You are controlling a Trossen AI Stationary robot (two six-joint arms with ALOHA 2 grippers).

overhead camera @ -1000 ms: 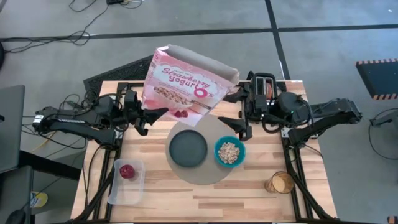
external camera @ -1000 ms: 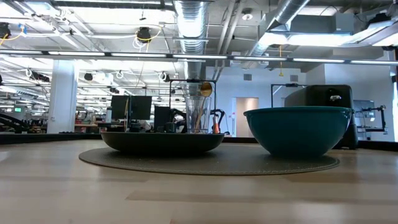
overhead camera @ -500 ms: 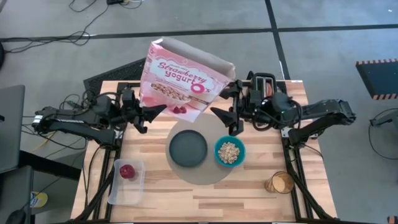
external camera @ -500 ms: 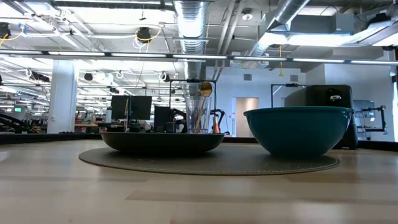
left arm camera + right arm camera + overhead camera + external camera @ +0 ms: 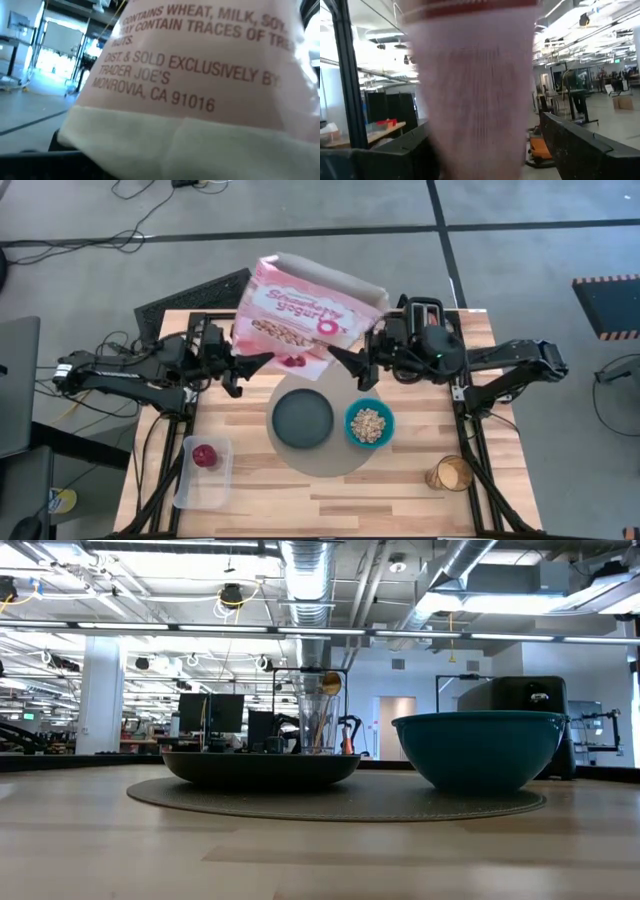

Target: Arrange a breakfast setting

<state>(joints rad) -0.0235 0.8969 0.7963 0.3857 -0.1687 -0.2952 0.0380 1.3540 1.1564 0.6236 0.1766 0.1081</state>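
Grey mat (image 5: 330,460) on wooden table (image 5: 400,490), open workshop behind

High view straight down over bench; low view level, close; both share teal bowl (image 5: 370,424); wrist views pressed against pink cereal box (image 5: 200,75).

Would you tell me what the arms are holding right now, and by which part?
The left gripper holds the pink cereal box by its lower left edge, above the table. The right gripper is open just beside the box's right side, not gripping it.
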